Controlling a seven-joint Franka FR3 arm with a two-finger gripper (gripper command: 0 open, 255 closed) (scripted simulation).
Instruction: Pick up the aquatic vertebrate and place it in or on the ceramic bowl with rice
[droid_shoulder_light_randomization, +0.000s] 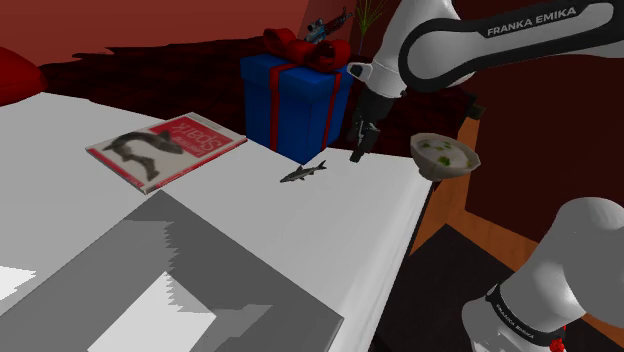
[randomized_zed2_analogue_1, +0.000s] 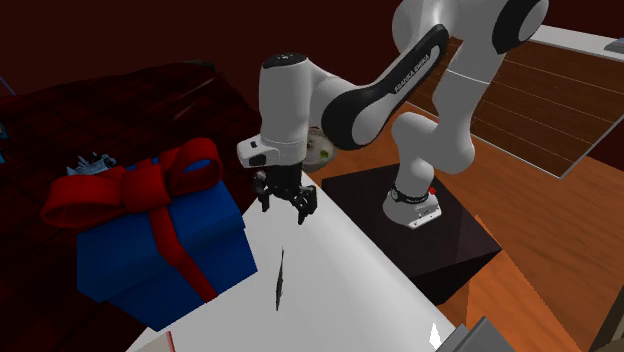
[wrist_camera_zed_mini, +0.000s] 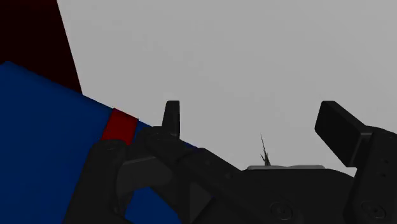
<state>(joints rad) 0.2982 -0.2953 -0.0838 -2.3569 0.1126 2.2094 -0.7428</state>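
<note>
Open fingers (wrist_camera_zed_mini: 337, 130) above the table (droid_shoulder_light_randomization: 370, 220)
They stand apart, empty, near the grey fish (droid_shoulder_light_randomization: 303, 172) lying on it; the bowl (droid_shoulder_light_randomization: 445, 155) sits to the shoulder view's right.

The table top (droid_shoulder_light_randomization: 350, 230) is being rendered as a smooth, matt white surface. The fish (droid_shoulder_light_randomization: 303, 173) is being shown in dull grey, and its material is not being made plain. The gift box (randomized_zed2_analogue_1: 150, 260) is being drawn in flat matt blue and is being bound by a softly shaded red ribbon (randomized_zed2_analogue_1: 130, 185). A glossy sheen is being carried by the arm's white shell (randomized_zed2_analogue_1: 285, 100), while the gripper (randomized_zed2_analogue_1: 286, 208) is being shown matt black. The floor (randomized_zed2_analogue_1: 540, 300) is being given a wood-brown finish.
</note>
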